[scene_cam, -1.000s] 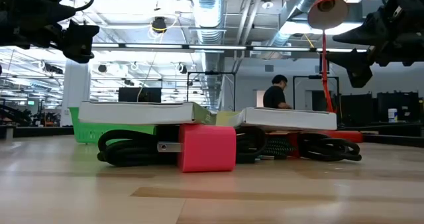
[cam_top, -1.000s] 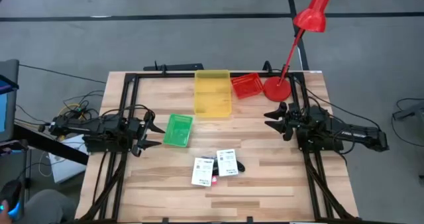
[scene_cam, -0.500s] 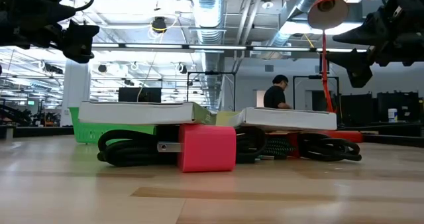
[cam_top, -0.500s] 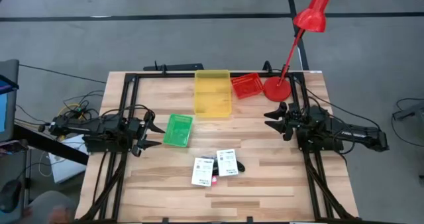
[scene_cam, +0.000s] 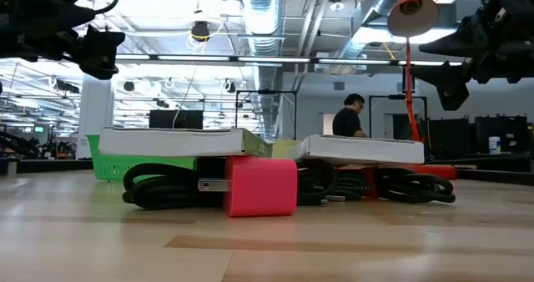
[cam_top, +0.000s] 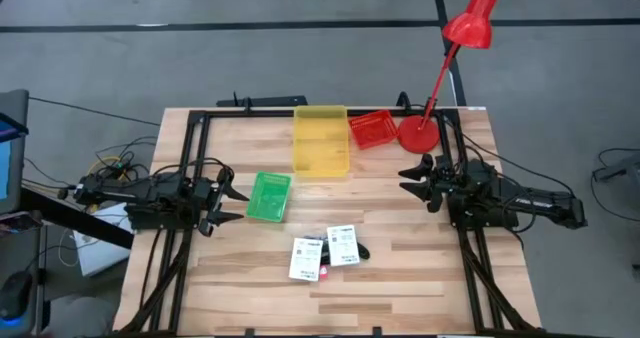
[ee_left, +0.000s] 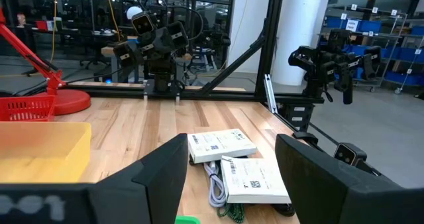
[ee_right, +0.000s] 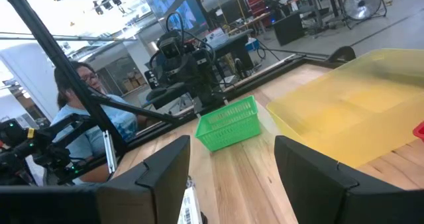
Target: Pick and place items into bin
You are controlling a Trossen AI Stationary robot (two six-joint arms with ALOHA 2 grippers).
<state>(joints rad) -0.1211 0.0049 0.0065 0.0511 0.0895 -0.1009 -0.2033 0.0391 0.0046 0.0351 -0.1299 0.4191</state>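
Two flat white packets with dark print (cam_top: 308, 259) (cam_top: 342, 245) lie near the table's near-middle, resting on coiled black cables (scene_cam: 167, 186) (scene_cam: 409, 185); a red-pink block (scene_cam: 259, 186) stands on the table in front of them in the low view. The packets (ee_left: 221, 144) (ee_left: 254, 180) also show in the left wrist view. My left gripper (cam_top: 225, 200) hovers open at the table's left side, beside a green basket (cam_top: 268, 196). My right gripper (cam_top: 412, 179) hovers open at the right side. Pen-like tools are not seen.
A yellow bin (cam_top: 320, 139) sits at the far middle, a small red basket (cam_top: 371, 129) and a red desk lamp's base (cam_top: 419, 133) to its right. A black frame (cam_top: 300, 111) borders the table. A person (ee_right: 83, 111) sits beyond the left side.
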